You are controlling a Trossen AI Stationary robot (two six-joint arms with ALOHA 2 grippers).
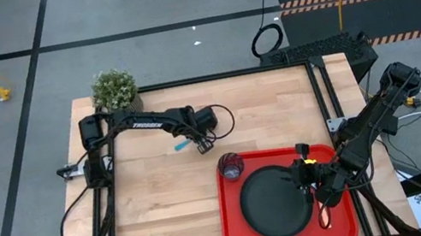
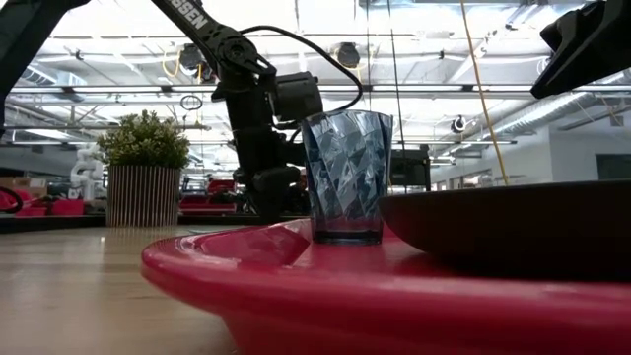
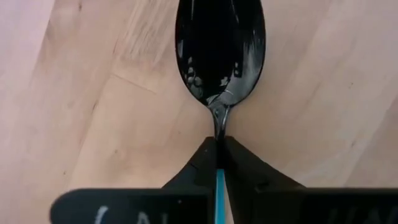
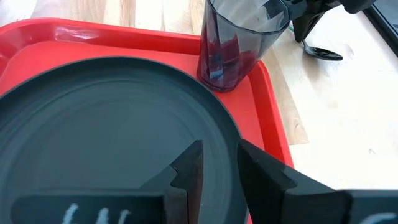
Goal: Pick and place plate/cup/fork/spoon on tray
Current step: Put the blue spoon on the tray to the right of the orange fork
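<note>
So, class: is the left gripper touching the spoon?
Touching. In the left wrist view, the left gripper has its fingers shut on the blue handle of the spoon, no gap on either side.

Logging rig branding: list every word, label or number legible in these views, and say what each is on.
"TROSSEN": white letters on the left arm's dark link, high view.
"SSEN": the end of that same name on the arm in the low view; the rest is cut off.
White marks on both wrist mounts: too blurred to read.
</note>
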